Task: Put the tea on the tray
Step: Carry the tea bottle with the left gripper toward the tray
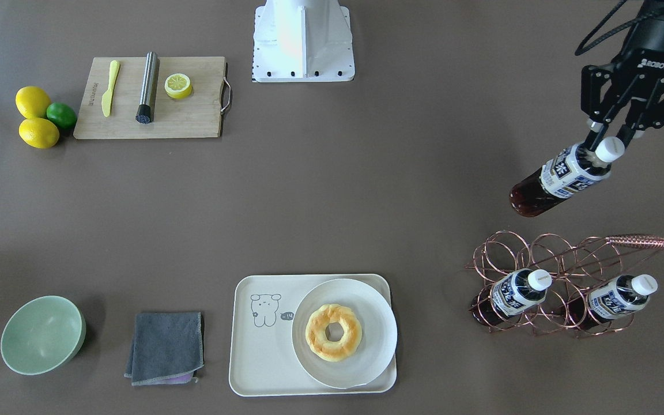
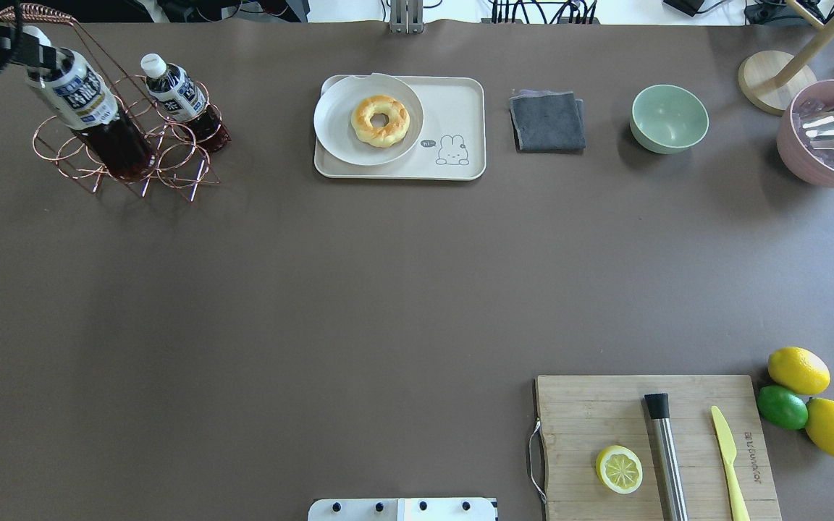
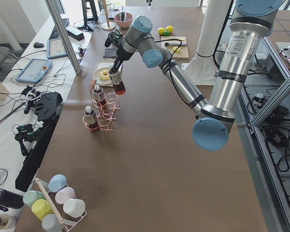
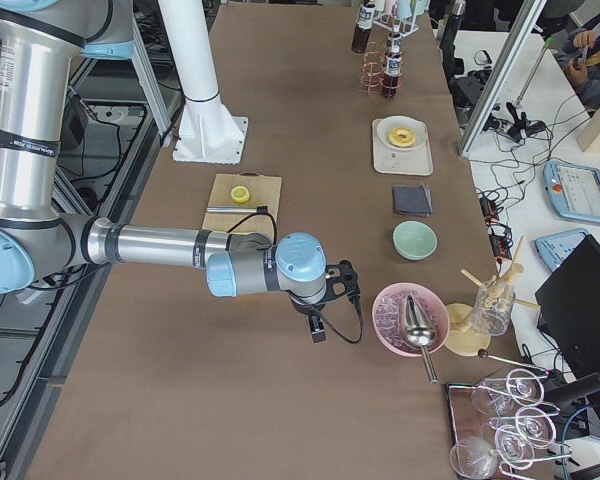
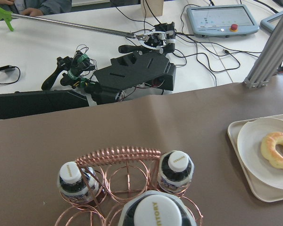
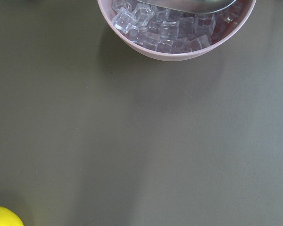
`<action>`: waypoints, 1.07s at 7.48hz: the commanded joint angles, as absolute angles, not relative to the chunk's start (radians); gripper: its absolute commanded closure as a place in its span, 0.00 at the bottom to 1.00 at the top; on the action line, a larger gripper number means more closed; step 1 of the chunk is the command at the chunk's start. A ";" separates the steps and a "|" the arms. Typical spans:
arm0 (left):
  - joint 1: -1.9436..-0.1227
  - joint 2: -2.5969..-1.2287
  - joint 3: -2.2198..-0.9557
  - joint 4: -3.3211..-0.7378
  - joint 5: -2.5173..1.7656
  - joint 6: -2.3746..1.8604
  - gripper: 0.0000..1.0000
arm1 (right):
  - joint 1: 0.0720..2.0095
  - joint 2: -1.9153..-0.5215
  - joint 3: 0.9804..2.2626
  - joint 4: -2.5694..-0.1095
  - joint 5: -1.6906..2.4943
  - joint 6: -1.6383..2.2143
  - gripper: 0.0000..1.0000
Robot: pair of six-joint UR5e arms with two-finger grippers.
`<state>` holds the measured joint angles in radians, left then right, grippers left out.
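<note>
matte brown table (image 1: 332, 202), with cabled white desks (image 5: 33, 52) beyond its far edge. the left gripper (image 1: 603, 141) clamps the neck of the small dark tea bottle with white cap (image 1: 562, 178), tilted in the air near the copper wire rack (image 1: 568, 253), well apart from the cream rectangular tray (image 1: 257, 357). the right gripper (image 4: 318, 325) appears only in the right side view; i cannot tell how its jaws stand.

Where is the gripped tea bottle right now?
Front-facing view, upper right: the tea bottle hangs tilted in the left gripper, over the copper rack.
</note>
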<state>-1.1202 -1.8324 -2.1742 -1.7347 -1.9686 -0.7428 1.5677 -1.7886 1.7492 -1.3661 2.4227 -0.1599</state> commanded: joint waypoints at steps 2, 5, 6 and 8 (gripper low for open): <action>-0.721 -2.183 -2.194 -1.382 -1.656 -0.885 1.00 | 1.562 -1.779 1.750 -1.347 2.422 -0.163 0.00; -0.543 -2.310 -2.044 -1.423 -1.483 -0.891 1.00 | 1.540 -1.779 1.752 -1.306 2.430 -0.161 0.00; -0.514 -2.324 -1.949 -1.574 -1.494 -0.844 1.00 | 1.539 -1.790 1.737 -1.269 2.453 -0.161 0.00; -0.483 -2.330 -1.872 -1.683 -1.496 -0.784 1.00 | 1.539 -1.790 1.733 -1.262 2.461 -0.163 0.00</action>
<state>-0.5098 -2.3171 -1.9440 -1.5911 -1.4948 -0.8261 1.5395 -1.7879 1.7380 -1.2760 2.4515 -0.1618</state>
